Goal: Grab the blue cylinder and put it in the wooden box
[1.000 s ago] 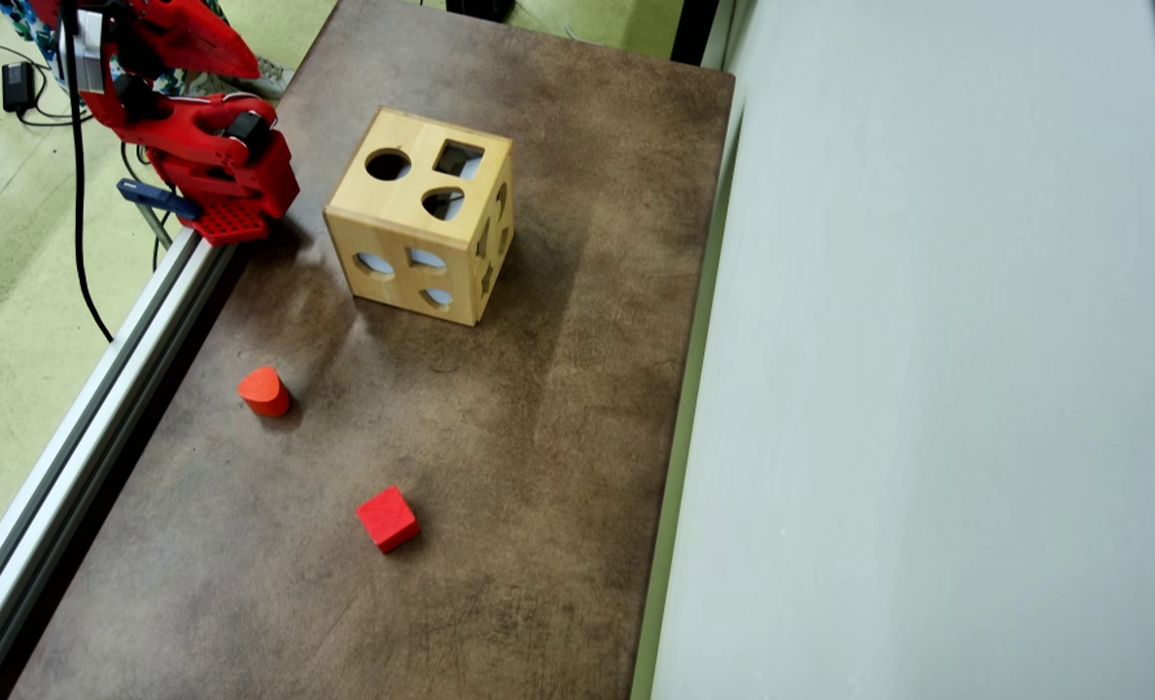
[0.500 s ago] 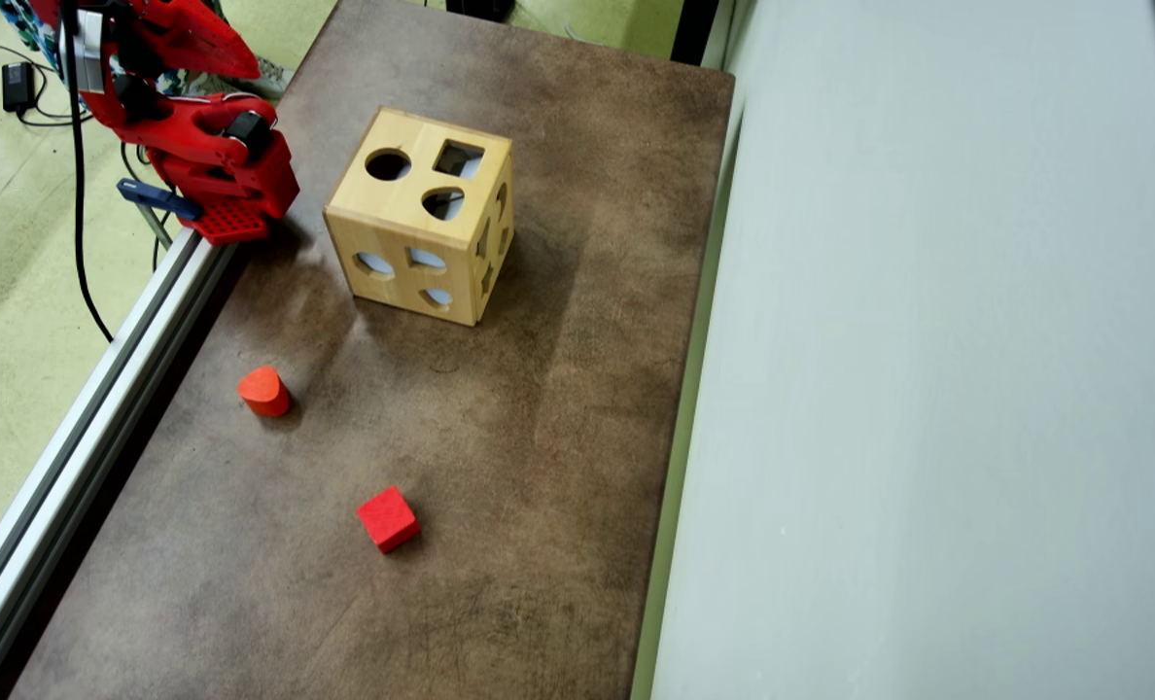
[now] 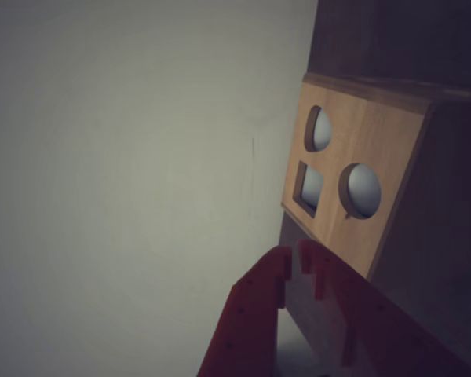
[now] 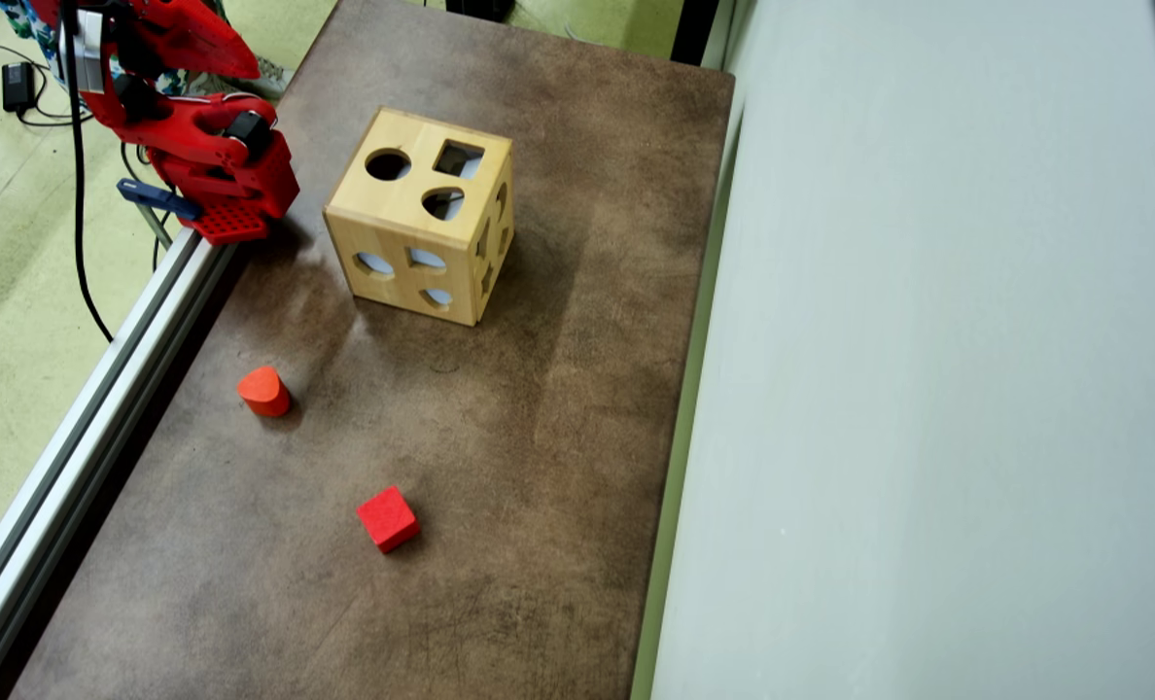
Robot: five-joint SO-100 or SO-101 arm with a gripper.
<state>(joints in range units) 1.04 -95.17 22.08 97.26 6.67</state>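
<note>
No blue cylinder shows on our table point(image 4: 558, 408), only two red blocks; the gripper point(image 3: 294, 263), fingers closed and empty, sits beside the wooden box point(image 4: 422, 219), so delivery looks done.

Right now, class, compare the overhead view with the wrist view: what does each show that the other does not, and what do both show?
Only the overhead view shows the red rounded block, the red cube, the brown table and the arm's base at the table's left edge. Only the wrist view shows the end effector's fingertips close together and empty. Both show the end effector and the wooden box with its shaped holes. No blue cylinder can be seen in either view.
</note>
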